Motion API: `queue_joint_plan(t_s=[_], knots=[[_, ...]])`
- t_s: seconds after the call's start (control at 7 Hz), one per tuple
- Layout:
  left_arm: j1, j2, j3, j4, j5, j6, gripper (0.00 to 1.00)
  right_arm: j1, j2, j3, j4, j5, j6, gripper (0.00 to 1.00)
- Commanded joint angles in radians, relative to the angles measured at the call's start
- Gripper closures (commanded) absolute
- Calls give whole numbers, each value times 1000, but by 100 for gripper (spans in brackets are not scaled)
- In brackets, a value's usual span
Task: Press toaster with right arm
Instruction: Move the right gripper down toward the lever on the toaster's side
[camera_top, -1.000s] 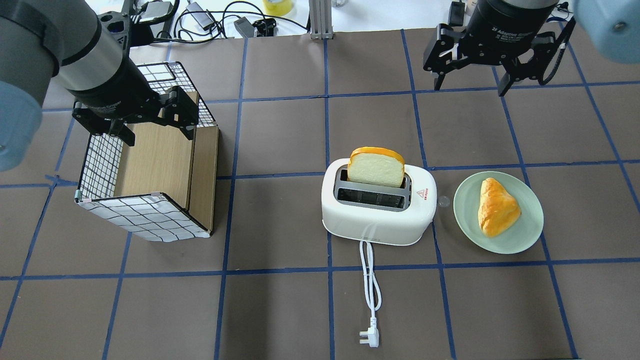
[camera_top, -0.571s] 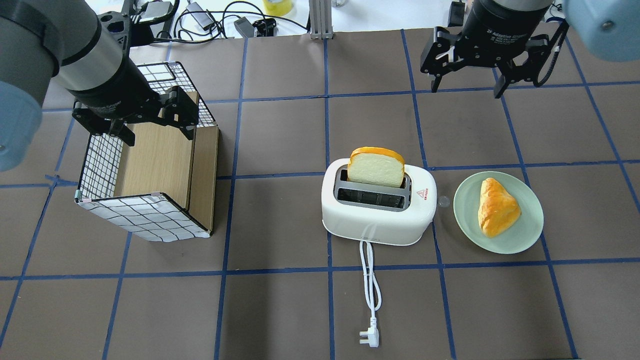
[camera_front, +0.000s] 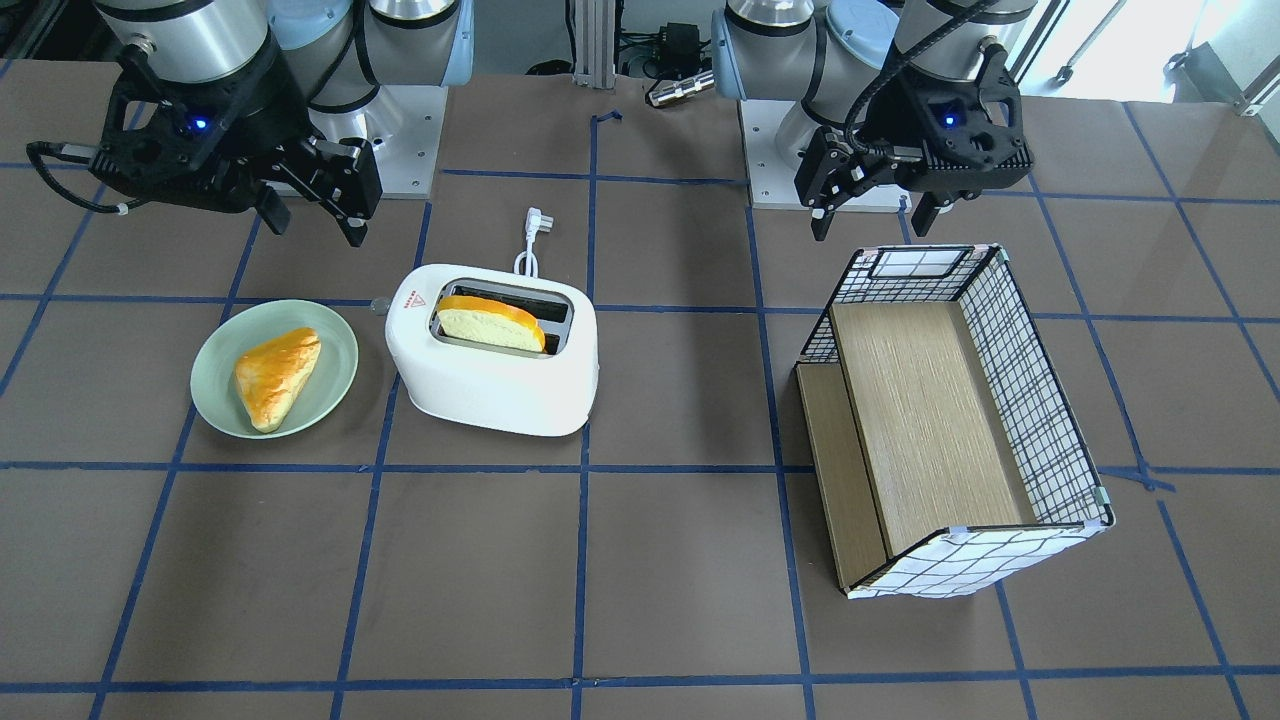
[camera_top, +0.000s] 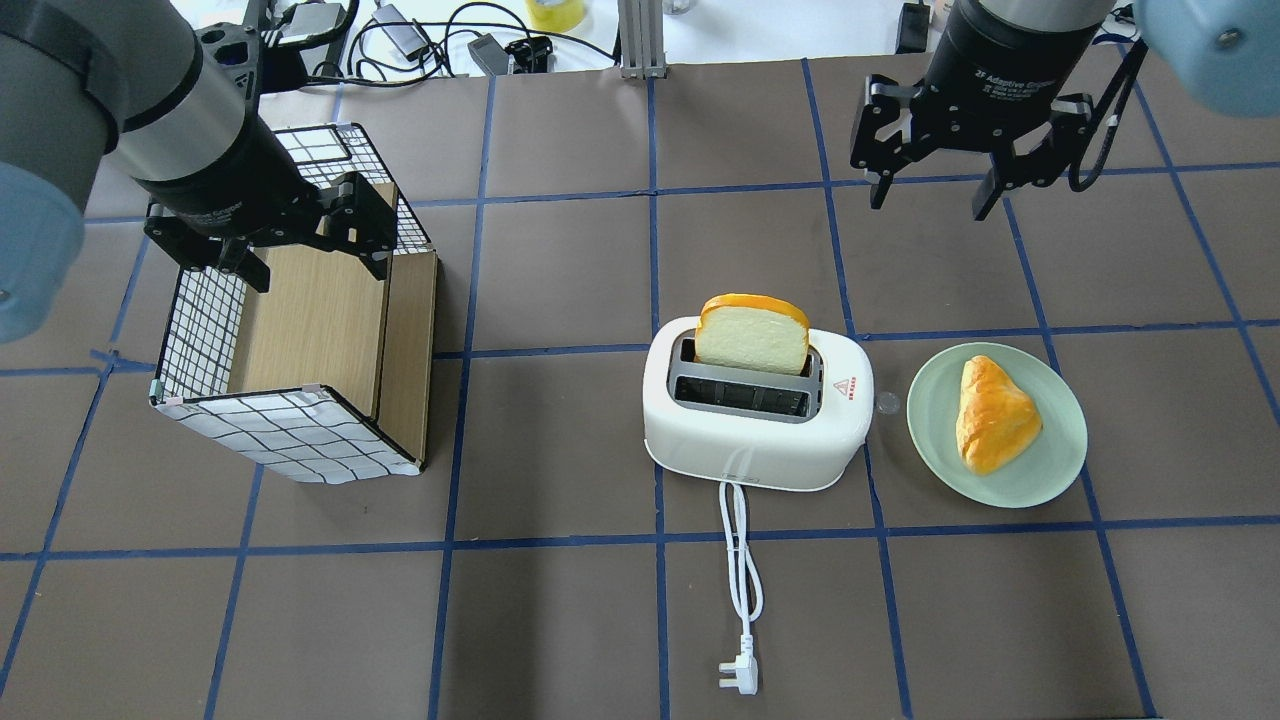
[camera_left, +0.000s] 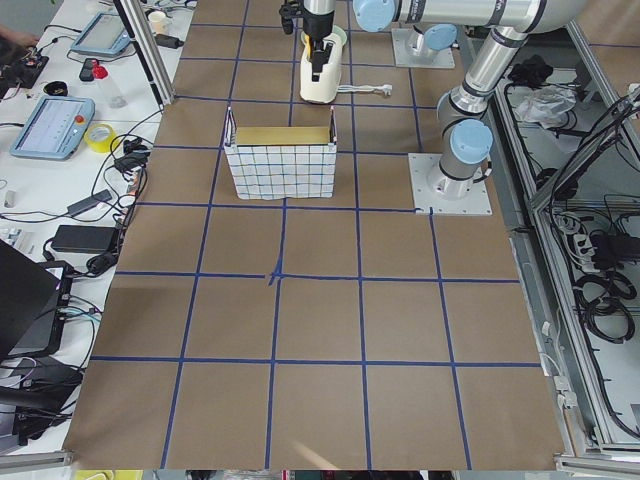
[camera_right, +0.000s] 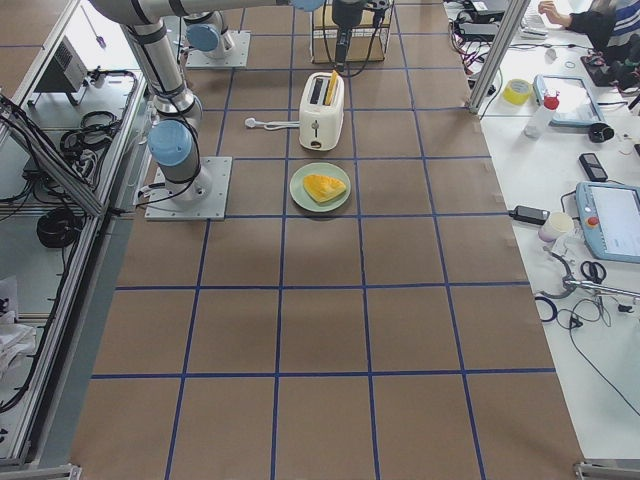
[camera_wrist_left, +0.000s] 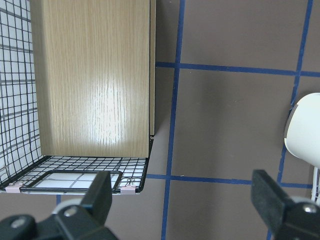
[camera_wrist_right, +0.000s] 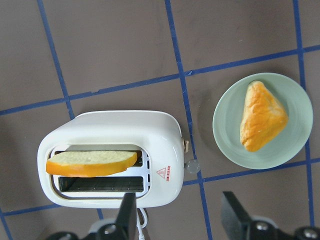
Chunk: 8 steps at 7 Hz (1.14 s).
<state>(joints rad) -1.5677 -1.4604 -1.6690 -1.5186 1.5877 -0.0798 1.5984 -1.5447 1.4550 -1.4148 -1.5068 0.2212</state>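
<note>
The white toaster (camera_top: 750, 450) stands mid-table with a bread slice (camera_top: 752, 335) upright in its far slot. It also shows in the front view (camera_front: 490, 385) and in the right wrist view (camera_wrist_right: 110, 130). Its grey knob (camera_wrist_right: 191, 166) sits on the end that faces the plate. My right gripper (camera_top: 930, 200) hangs open and empty in the air, beyond the toaster and to its right; it also shows in the front view (camera_front: 312, 225). My left gripper (camera_top: 318, 268) is open and empty over the checked box (camera_top: 320, 330).
A green plate (camera_top: 1060, 460) with a pastry (camera_top: 990, 415) lies just right of the toaster. The toaster's white cord and plug (camera_top: 738, 675) run toward the near edge. The checked wire-and-wood box stands at the left. Cables lie past the far edge.
My right gripper has come a little nearer and turned slightly, still open. The left arm, toaster and bread have not moved.
</note>
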Motion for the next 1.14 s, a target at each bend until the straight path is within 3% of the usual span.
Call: queue_joint_plan(t_s=[0.0, 0.29, 1.0], knots=[[0, 0, 0, 0, 0, 0, 0, -99, 6, 7, 57, 153, -90, 100], [0, 0, 0, 0, 0, 0, 0, -271, 9, 114, 125, 253, -370, 100], [0, 0, 0, 0, 0, 0, 0, -345, 15, 411, 1, 374, -655, 100]])
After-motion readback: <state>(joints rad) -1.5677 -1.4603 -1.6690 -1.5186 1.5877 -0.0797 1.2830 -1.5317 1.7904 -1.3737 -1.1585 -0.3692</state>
